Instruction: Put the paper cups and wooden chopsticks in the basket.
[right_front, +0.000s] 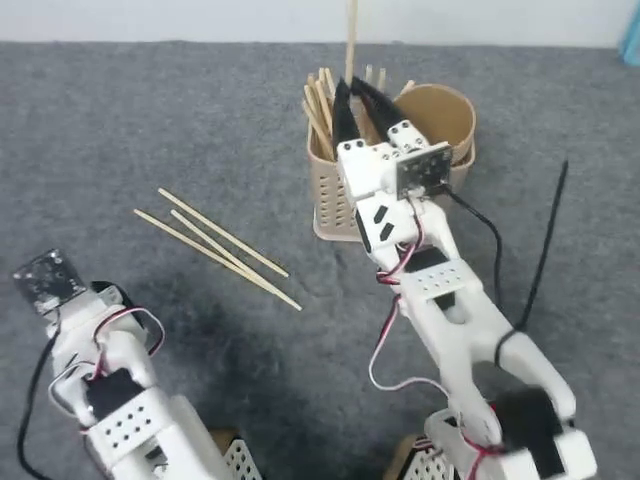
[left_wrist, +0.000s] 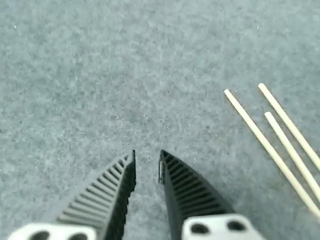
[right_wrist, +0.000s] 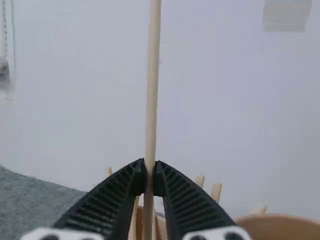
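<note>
Grey mat (right_front: 150, 120) bears the basket (right_front: 335, 205), which holds a paper cup (right_front: 445, 115) and bundled chopsticks (right_front: 320, 105). Right gripper (right_wrist: 150, 172), above the basket, clamps one upright chopstick (right_wrist: 152, 75). Left gripper (left_wrist: 147, 157), jaws parted and empty, hangs near three loose chopsticks (right_front: 215, 245) on the mat.

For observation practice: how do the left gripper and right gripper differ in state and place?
The left gripper is open and empty; the right gripper is shut on an upright chopstick. The left hangs over grey carpet, the right above the basket. Both are black and ridged.
</note>
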